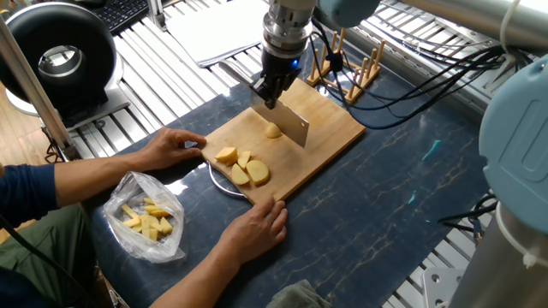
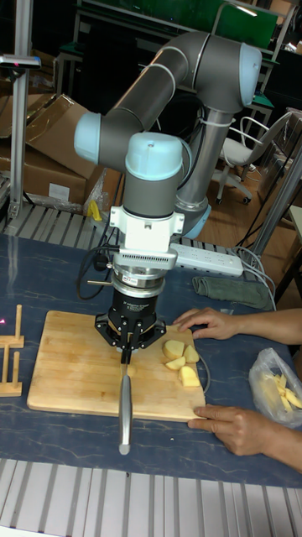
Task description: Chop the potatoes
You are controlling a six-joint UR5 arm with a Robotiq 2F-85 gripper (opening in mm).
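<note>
My gripper [image 1: 271,91] is shut on the top of a cleaver's blade, beside the handle, holding it over the middle of the wooden cutting board [image 1: 336,128]. One small potato piece [image 1: 273,131] lies right at the blade's near face. Several larger pale yellow potato chunks [image 1: 242,168] sit bunched at the board's front left corner. In the tall fixed view the gripper [image 2: 127,339] points straight down, the cleaver [image 2: 125,407] shows edge-on, and the potato chunks [image 2: 180,356] lie to its right.
A person's hands hold the board: one [image 1: 175,147] at its left corner, the other [image 1: 257,227] at its front edge. A thin metal loop [image 1: 219,184] pokes out from the board's edge between the hands. A clear plastic bag [image 1: 150,218] of yellow pieces lies left. A wooden rack [image 1: 347,68] stands behind the board.
</note>
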